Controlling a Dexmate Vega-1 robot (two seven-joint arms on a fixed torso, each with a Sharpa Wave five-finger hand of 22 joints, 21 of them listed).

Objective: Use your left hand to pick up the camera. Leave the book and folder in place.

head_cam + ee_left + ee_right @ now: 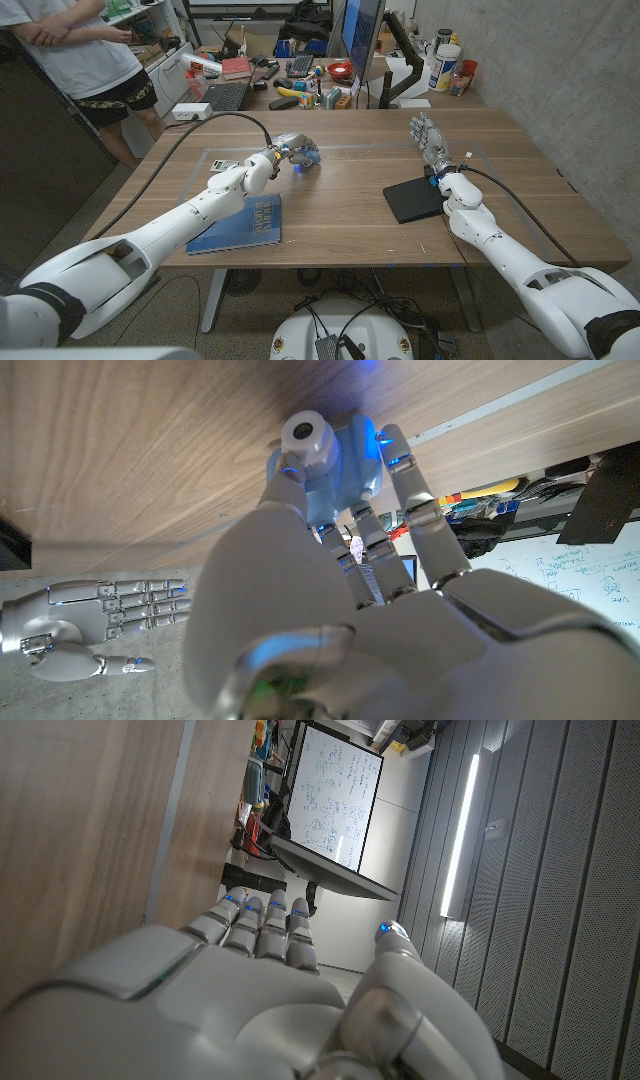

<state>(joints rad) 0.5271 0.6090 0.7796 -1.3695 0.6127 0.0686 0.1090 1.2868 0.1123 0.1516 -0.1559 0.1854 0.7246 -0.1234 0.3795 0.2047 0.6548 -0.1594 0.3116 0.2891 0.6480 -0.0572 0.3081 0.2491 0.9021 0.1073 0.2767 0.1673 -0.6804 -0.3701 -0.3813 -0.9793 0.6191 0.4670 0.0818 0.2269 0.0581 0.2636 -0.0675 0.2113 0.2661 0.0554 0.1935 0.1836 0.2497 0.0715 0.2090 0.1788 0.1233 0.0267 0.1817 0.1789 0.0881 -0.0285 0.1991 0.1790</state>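
While the left hand [287, 152] wraps its fingers [412, 500] round the small blue camera [330, 460] at the worktop's [340, 215] far middle, book [243, 222] near left, black folder [413, 198] right, right hand [428, 138] open, fingers straight.

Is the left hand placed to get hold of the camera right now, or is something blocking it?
Probably yes. The left hand is already at the camera, its fingers lying alongside the body. Nothing lies between them; the book sits nearer the robot, out of the way.
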